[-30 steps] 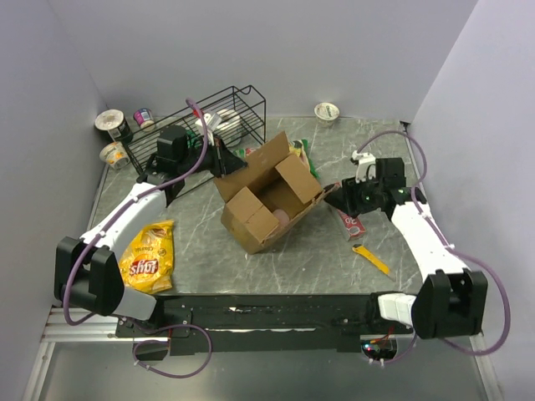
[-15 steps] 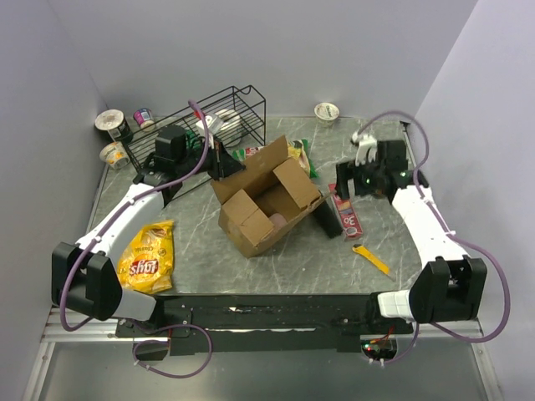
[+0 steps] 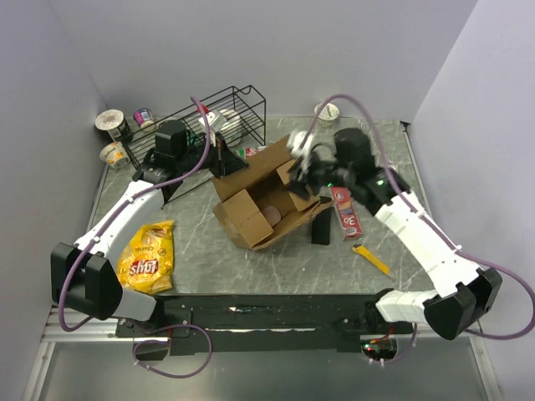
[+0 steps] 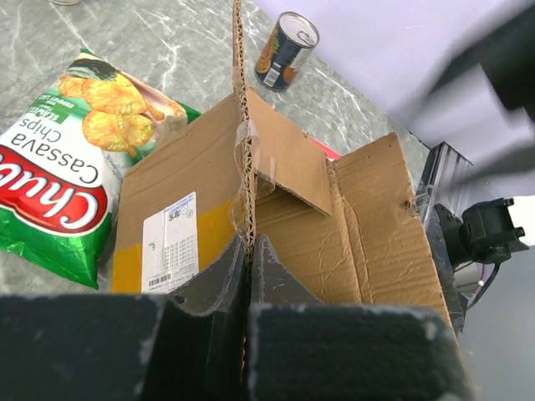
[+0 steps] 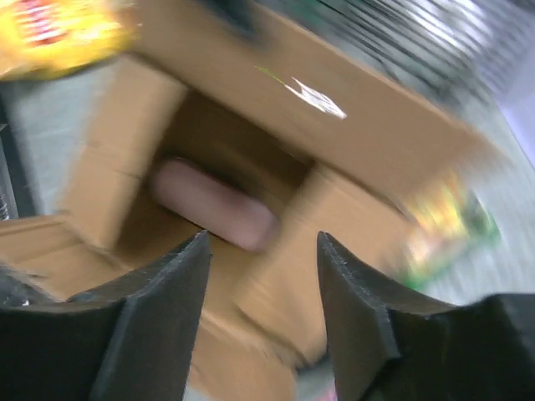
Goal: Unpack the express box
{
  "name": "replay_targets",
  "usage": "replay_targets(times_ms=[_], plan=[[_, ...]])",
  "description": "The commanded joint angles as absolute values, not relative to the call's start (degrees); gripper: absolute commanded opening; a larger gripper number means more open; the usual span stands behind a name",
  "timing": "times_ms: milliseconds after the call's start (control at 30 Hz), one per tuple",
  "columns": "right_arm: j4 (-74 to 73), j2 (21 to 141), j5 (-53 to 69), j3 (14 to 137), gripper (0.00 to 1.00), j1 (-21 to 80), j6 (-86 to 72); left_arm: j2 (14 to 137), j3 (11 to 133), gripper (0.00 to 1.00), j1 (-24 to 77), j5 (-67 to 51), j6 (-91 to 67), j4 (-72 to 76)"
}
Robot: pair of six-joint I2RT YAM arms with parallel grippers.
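- Grey marbled surface (image 3: 276,267), pale walls on three sides.
- Mid-surface: the express box (image 3: 263,196) stands with its flaps spread open, a white label on one outer panel. A pink oblong item (image 5: 213,205) lies inside.
- At a rear flap, the left jaws are pinched tight on the upright cardboard edge.
- Above the box opening, the right jaws stand parted with nothing between them; that view is blurred.
- Beside the labelled panel lies a green cassava chips bag (image 4: 67,167), with a can (image 4: 286,50) beyond it.
- Red carton (image 3: 345,210) just right of the box; yellow chip bag (image 3: 148,257) well apart, left; wire rack (image 3: 209,125) behind.

robot lab cell: bare walls (image 3: 276,50) round tabletop (image 3: 201,251), alu rail (image 3: 84,327)
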State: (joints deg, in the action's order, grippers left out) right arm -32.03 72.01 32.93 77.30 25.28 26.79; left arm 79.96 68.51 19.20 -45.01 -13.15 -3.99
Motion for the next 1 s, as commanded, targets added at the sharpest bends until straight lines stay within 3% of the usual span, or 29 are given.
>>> replay_targets(times_ms=[0,133,267,433,567,733,967], plan=[[-28.0,72.2,33.9,71.9,0.54,33.9,36.6,79.3,71.0,0.01,19.8,-47.8,-12.4,-1.3],[-20.7,67.3,29.6,54.3,0.49,40.5,46.4,78.0,69.3,0.01,19.8,-52.1,-13.4,-1.4],[-16.1,62.5,27.4,45.9,0.49,43.3,50.1,77.6,66.1,0.01,19.8,-56.1,-14.3,-2.4],[-13.2,65.0,24.7,47.6,0.52,43.4,51.6,78.0,65.4,0.01,20.0,-57.5,-14.5,-3.5],[-12.8,68.8,25.7,49.8,0.6,43.3,57.4,79.7,65.1,0.01,19.9,-62.0,-18.9,-0.4],[-20.6,74.1,27.2,56.2,0.66,43.5,64.6,84.5,63.8,0.01,17.9,-72.2,-37.0,17.0],[-31.5,84.0,27.9,62.6,0.81,43.6,75.8,92.3,68.1,0.01,17.1,-79.0,-43.1,19.2]])
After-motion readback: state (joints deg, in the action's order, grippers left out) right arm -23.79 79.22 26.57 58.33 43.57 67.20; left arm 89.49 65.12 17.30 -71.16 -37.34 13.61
